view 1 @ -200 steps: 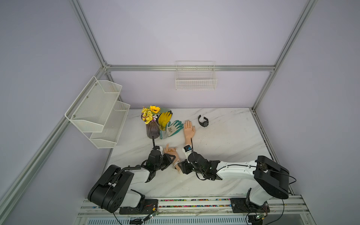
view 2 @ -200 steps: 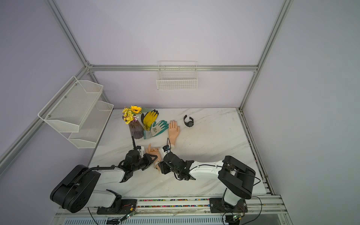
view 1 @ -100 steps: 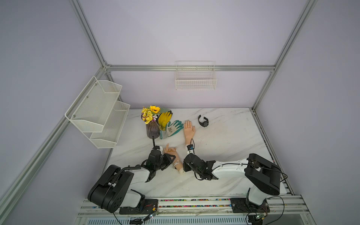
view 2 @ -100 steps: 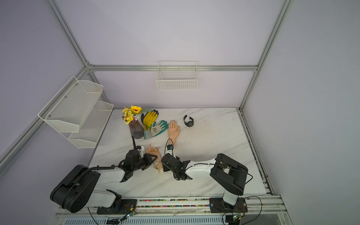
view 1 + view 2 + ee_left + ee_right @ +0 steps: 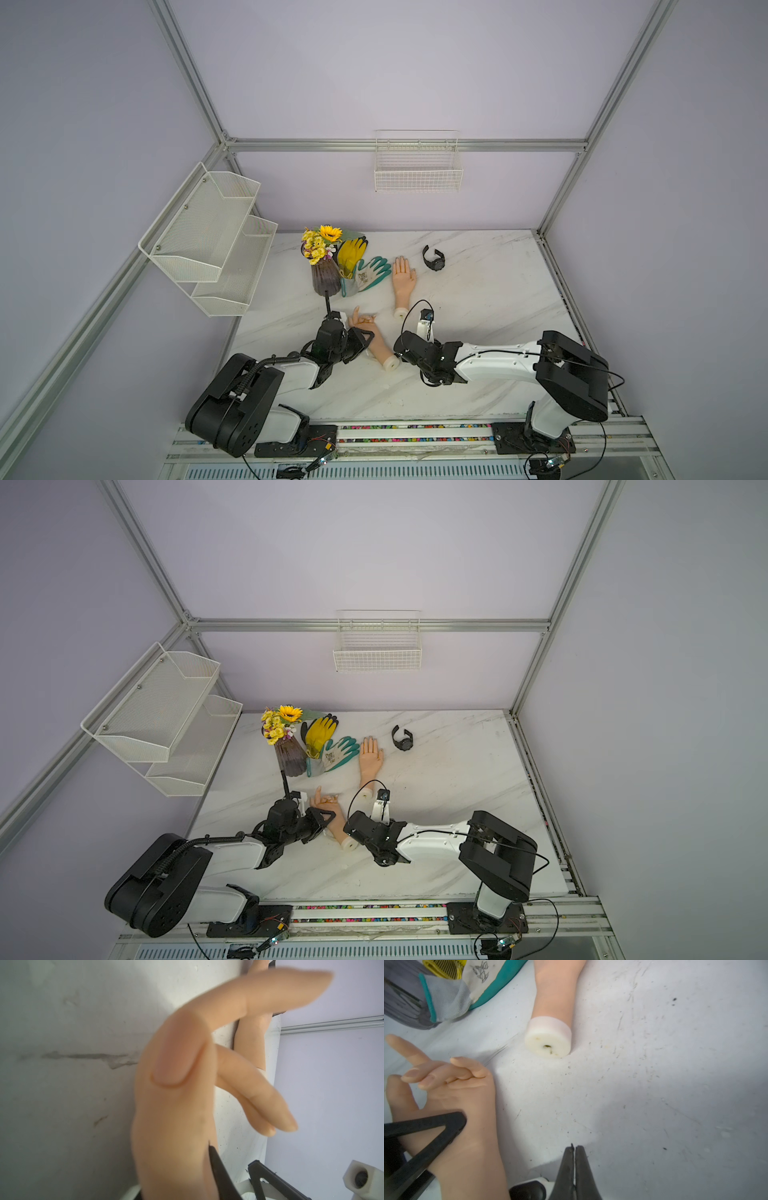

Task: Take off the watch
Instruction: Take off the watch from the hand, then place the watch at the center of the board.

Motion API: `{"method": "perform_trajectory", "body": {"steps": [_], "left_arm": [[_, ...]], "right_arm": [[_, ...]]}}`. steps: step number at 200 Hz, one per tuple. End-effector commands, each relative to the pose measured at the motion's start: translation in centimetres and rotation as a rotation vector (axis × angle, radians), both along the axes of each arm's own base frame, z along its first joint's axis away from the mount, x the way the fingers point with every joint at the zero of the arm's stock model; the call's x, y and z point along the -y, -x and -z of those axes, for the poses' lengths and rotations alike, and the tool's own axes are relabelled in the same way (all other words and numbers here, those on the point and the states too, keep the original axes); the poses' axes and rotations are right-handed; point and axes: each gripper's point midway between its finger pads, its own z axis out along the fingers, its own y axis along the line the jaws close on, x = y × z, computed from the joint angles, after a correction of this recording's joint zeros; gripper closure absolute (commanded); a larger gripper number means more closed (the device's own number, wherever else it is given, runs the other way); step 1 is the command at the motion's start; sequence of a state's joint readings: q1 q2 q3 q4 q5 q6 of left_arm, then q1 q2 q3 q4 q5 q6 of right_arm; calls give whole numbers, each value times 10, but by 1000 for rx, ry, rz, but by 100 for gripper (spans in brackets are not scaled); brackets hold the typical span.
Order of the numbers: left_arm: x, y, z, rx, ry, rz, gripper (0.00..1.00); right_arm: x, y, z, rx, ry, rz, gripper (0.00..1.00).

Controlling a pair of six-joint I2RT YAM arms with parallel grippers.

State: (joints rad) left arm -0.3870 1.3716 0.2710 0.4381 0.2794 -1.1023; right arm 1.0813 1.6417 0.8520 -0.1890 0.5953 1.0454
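White marble table (image 5: 498, 291) fills the lower middle in both top views. Reaching in from the bottom edge: left arm (image 5: 291, 370) and right arm (image 5: 494, 365), meeting at lower centre. On the wall at left, a white mesh shelf (image 5: 208, 241); on the back wall at upper centre, a wire basket (image 5: 417, 174). At the table's upper left is a dark vase (image 5: 325, 278) with yellow flowers (image 5: 322, 245). Just right of it are a yellow glove (image 5: 351, 255) and a green glove (image 5: 370, 272), overlapping.

Right of the green glove, the far dummy hand (image 5: 403, 280) lies flat, fingers toward the top of the frame. At lower centre, between the arms, lies the near dummy hand (image 5: 377, 348), fingers curled.

The left gripper (image 5: 360, 340) is partly closed and clamped across the near dummy hand by the palm. Its black finger (image 5: 454, 1121) presses the skin in the right wrist view. The right gripper (image 5: 574, 1147) is fully closed, tips together, gripping nothing, over bare table beside that hand's forearm.

Upper centre, the watch (image 5: 433, 258) lies loose on the table, right of the far dummy hand. It touches neither that hand nor a gripper.
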Motion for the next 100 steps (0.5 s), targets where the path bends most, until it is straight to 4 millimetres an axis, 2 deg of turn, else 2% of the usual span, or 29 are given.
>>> {"method": "perform_trajectory", "body": {"steps": [1, 41, 100], "left_arm": [[-39, 32, 52, -140, -225, -24, 100], [-38, 32, 49, -133, -221, -19, 100], [-35, 29, 46, -108, -219, 1, 100]], "right_arm": [[71, -11, -7, 64, 170, 197, 100], [99, -16, -26, 76, 118, 284, 100], [130, -27, -85, 170, -9, 332, 100]]}}
